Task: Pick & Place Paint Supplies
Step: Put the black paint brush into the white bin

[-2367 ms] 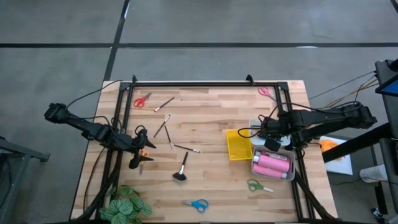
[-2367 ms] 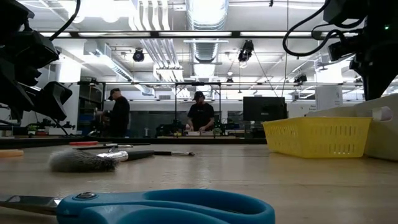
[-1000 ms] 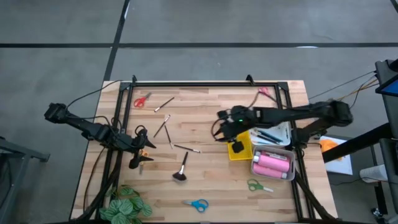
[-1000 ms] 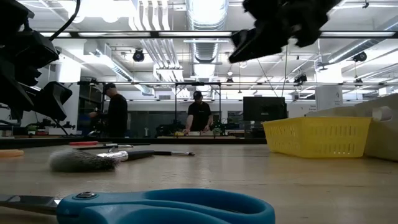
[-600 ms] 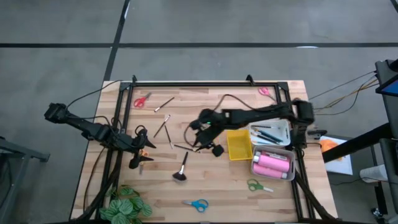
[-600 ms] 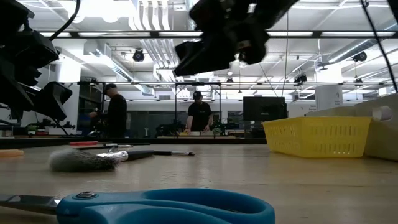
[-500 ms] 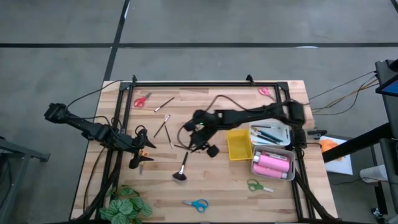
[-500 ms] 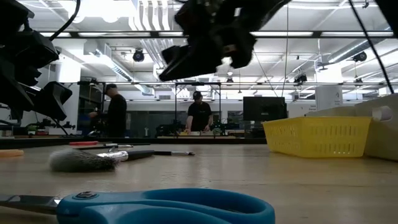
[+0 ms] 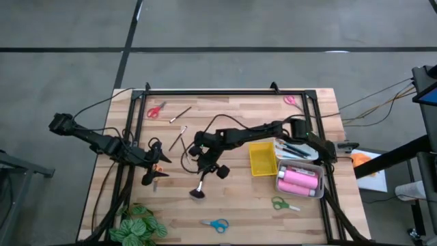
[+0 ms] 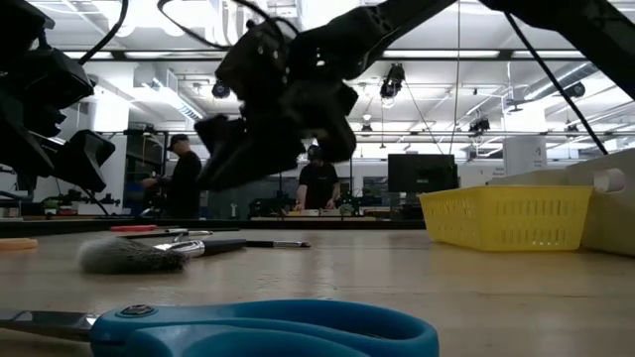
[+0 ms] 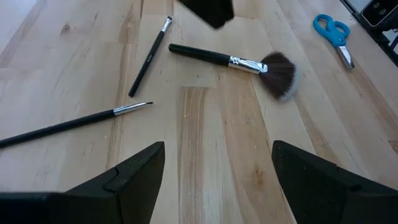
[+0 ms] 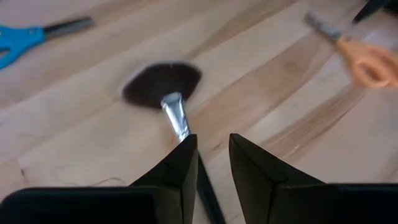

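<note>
The wooden counter (image 9: pixel 232 198) carried everything, and both dark arms stood over it. The right arm reached far across from the right side to the middle, and the right tool (image 9: pixel 203 166) hung just above the handle of the fluffy black brush (image 9: pixel 199 186); its two fingers (image 12: pixel 176 168) were nearly together, with only a narrow gap, and the brush handle ran between them in the right wrist view, but I could not tell if they touched it. The left arm waited at the left side, and the left tool (image 9: pixel 151 174) was wide open with nothing between its fingers (image 11: pixel 134 177). At the right side there was a white tray (image 9: pixel 315 151) with some thin things inside, and beside it a yellow tray (image 9: pixel 260 158). In front of them a grey bin (image 9: pixel 299 193) held the pink bottles (image 9: pixel 298 180). A leafy green plant (image 9: pixel 138 227) stood at the near left corner. Small scissors lay well apart: blue scissors (image 9: pixel 216 224) near the front edge, green scissors (image 9: pixel 283 203) just beside the bin, red scissors (image 9: pixel 156 110) at the far left, and orange scissors (image 9: pixel 159 167) near the left tool. Thin brushes (image 9: pixel 180 114) lay scattered on the counter between the two arms.
</note>
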Available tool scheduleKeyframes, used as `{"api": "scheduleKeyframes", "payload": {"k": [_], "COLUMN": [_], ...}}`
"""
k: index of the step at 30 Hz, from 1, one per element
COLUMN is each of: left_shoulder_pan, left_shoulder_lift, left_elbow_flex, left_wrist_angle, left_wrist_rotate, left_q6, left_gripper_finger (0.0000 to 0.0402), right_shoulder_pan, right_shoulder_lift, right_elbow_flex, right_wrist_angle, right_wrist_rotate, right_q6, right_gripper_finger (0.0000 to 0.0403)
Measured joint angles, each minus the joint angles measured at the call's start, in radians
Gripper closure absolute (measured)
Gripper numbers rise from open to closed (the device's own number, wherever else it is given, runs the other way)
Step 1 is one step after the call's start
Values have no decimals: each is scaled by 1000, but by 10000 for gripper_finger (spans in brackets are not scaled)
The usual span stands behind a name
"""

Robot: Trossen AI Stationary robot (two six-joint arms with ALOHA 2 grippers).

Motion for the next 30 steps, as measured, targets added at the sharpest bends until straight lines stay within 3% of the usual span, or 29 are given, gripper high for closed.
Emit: {"api": "scheduleKeyframes", "payload": {"k": [9, 15, 30], "left_shoulder_pan": [0, 0, 0], "left_shoulder_lift": [0, 0, 0], "left_elbow_flex": [0, 0, 0], "left_wrist_angle": [0, 0, 0], "left_wrist_rotate": [0, 0, 0], "left_q6": [0, 0, 0], "left_gripper_finger": [101, 101, 101], "right_shoulder_pan": [2, 1, 6], "right_shoulder_lift": [26, 27, 27], "right_elbow_flex": [-26, -56, -71], "right_wrist_angle": [1, 4, -6], "right_wrist_rotate": [5, 82, 159], "right_q6": [-10, -57, -48], "right_gripper_finger": [312, 312, 312]}}
